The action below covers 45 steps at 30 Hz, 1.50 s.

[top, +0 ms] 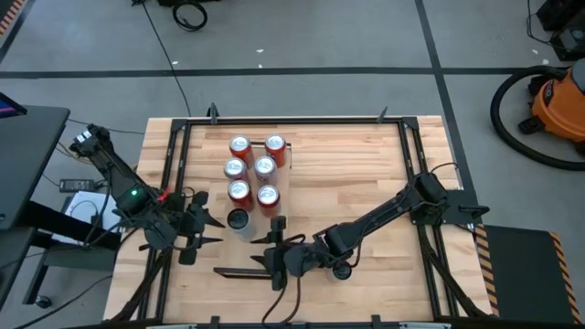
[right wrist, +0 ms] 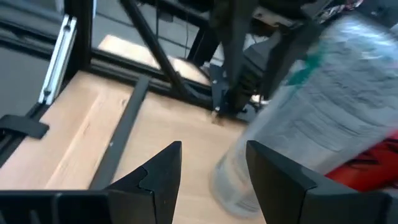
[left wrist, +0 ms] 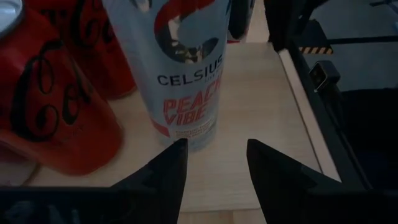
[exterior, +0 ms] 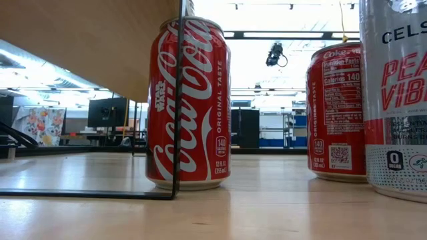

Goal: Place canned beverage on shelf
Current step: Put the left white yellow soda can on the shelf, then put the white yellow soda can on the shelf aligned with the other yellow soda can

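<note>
Dark fingers of the left gripper (left wrist: 213, 165) stand apart and empty, with a pale Celsius can (left wrist: 177, 68) just ahead of them; this wrist view shows red Coca-Cola cans (left wrist: 50, 112) crowding beside it. The right gripper (right wrist: 212, 168) is likewise parted; a blurred can (right wrist: 311, 118), probably the same one, sits just beyond it. From above, seven cans stand on the shelf (top: 294, 153). The low view shows the shelf's underside overhead.
</note>
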### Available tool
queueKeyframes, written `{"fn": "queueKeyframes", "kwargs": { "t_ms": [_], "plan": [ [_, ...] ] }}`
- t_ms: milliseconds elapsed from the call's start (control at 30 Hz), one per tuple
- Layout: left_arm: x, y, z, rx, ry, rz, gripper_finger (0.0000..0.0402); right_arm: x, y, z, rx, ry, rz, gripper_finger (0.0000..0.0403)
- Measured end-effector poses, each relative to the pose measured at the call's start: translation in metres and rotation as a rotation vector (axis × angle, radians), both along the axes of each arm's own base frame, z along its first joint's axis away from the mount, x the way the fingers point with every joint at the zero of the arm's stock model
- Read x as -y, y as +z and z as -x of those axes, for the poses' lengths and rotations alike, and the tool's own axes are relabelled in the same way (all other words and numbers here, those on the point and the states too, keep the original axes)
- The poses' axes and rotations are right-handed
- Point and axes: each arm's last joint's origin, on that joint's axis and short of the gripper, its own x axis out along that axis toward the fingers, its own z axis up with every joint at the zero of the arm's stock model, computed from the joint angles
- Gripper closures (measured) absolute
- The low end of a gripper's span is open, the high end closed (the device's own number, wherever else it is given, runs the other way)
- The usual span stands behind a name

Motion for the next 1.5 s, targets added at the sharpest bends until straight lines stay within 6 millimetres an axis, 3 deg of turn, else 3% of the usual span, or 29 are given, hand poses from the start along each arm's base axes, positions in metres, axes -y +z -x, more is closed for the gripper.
{"fn": "queueKeyframes", "kwargs": {
  "t_ms": [167,800,1033,1267,1500],
  "plan": [
    [0.0,0.0,0.0,-0.005,0.004,0.002,0.0224,0.0,-0.002,-0.003,-0.018,-0.028,-0.001,0.0213],
    [0.0,0.0,0.0,0.001,0.017,0.011,0.0224,0.039,-0.006,-0.02,-0.021,-0.044,-0.171,0.0213],
    [-0.001,-0.001,0.0,-0.01,0.017,-0.001,0.0224,0.041,-0.005,-0.021,-0.017,-0.025,-0.177,0.0213],
    [-0.001,-0.003,0.001,-0.035,-0.002,0.002,0.0224,0.026,0.0,-0.006,-0.061,-0.035,-0.126,0.0213],
    [-0.005,-0.009,0.006,-0.108,0.044,-0.003,0.0224,0.02,0.028,0.025,-0.129,-0.065,-0.17,0.0213]
  ]
}}
